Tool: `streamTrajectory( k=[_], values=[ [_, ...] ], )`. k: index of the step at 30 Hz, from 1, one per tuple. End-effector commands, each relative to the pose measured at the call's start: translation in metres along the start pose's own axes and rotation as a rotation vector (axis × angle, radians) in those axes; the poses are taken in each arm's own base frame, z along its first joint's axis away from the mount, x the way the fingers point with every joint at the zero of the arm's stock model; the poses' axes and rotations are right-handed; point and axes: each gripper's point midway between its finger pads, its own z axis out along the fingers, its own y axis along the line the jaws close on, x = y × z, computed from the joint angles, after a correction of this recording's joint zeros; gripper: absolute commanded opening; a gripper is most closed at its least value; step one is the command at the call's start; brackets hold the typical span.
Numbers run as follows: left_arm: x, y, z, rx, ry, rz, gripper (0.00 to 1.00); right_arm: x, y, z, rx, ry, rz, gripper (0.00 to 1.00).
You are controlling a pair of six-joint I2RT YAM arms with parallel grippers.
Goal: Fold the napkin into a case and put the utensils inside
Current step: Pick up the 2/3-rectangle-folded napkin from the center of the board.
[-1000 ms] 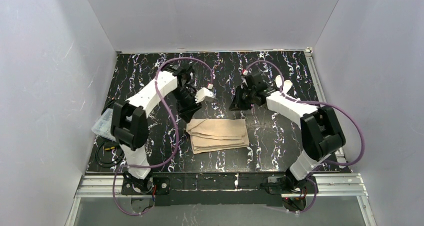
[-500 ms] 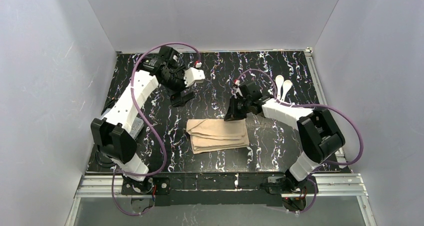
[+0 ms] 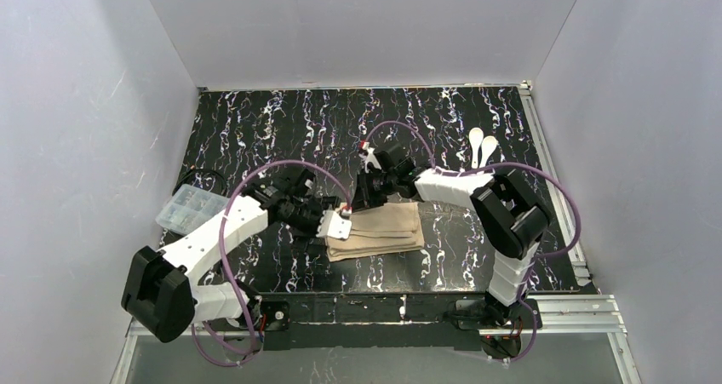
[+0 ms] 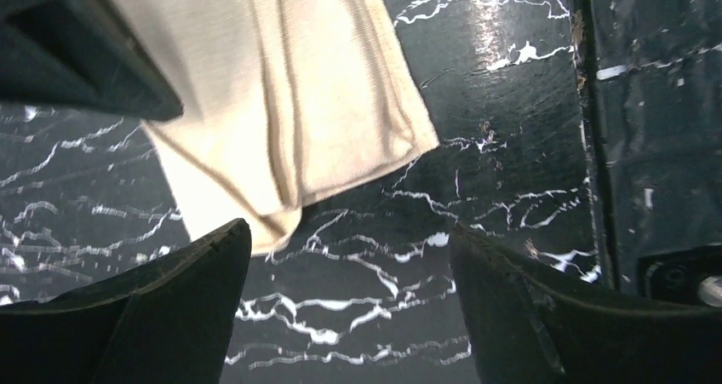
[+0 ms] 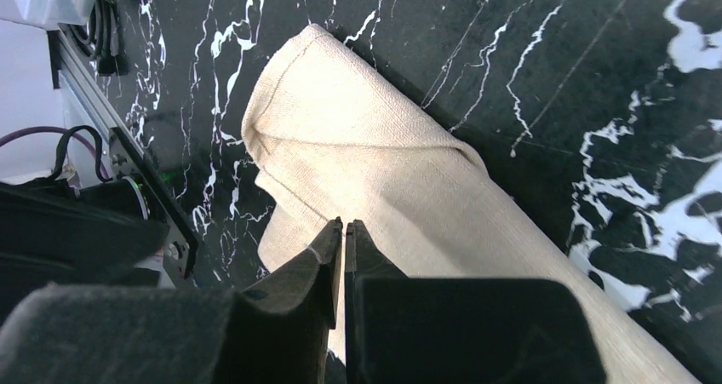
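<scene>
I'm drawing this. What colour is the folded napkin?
The napkin is plain beige-tan; clearest in the right wrist view.

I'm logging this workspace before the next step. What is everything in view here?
Beige-tan folded cloth napkin: one, beige-tan, near middle of the table.
White plastic spoon-like utensils: two, white, side by side at the table's far right, apart from the napkin.
Clear plastic compartment box: one, clear, table's left edge.
Black white-veined table: one, black.
Left end effector: one, black, open, at the napkin's left end.
Right end effector: one, black, shut, tips at the napkin's far-left part.
</scene>
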Motion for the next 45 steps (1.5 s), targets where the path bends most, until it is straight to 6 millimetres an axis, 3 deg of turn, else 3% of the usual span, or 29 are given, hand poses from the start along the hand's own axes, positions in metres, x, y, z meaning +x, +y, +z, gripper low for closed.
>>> streamTrajectory(
  k=[1, 6, 14, 28, 33, 36, 40, 42, 45],
  values=[
    [-0.006, -0.007, 0.027, -0.023, -0.044, 0.196, 0.82, -0.007, 0.018, 0.014, -0.082, -0.017, -0.029, 0.13],
    [0.004, -0.024, 0.049, -0.012, -0.041, 0.381, 0.73, 0.010, 0.009, 0.022, -0.079, 0.011, -0.010, 0.12],
    [0.012, -0.025, 0.070, -0.075, -0.056, 0.613, 0.58, 0.030, -0.009, 0.031, -0.060, 0.036, 0.026, 0.10],
    [0.021, -0.028, 0.086, -0.108, -0.057, 0.708, 0.36, 0.050, -0.030, 0.034, -0.010, 0.043, 0.056, 0.08],
    [0.015, -0.019, 0.083, -0.170, -0.076, 0.680, 0.20, 0.055, -0.038, 0.036, 0.016, 0.047, 0.061, 0.07],
    [0.017, -0.016, 0.082, -0.187, -0.062, 0.651, 0.14, 0.056, -0.040, 0.035, 0.024, 0.044, 0.064, 0.07],
    [0.009, -0.009, 0.075, -0.205, -0.074, 0.557, 0.09, 0.057, -0.042, 0.034, 0.034, 0.039, 0.060, 0.06],
    [0.005, -0.005, 0.071, -0.196, -0.073, 0.486, 0.00, 0.058, -0.043, 0.033, 0.037, 0.040, 0.056, 0.06],
    [0.000, 0.004, 0.067, -0.190, -0.067, 0.370, 0.00, 0.059, -0.044, 0.034, 0.035, 0.040, 0.050, 0.07]
  ],
)
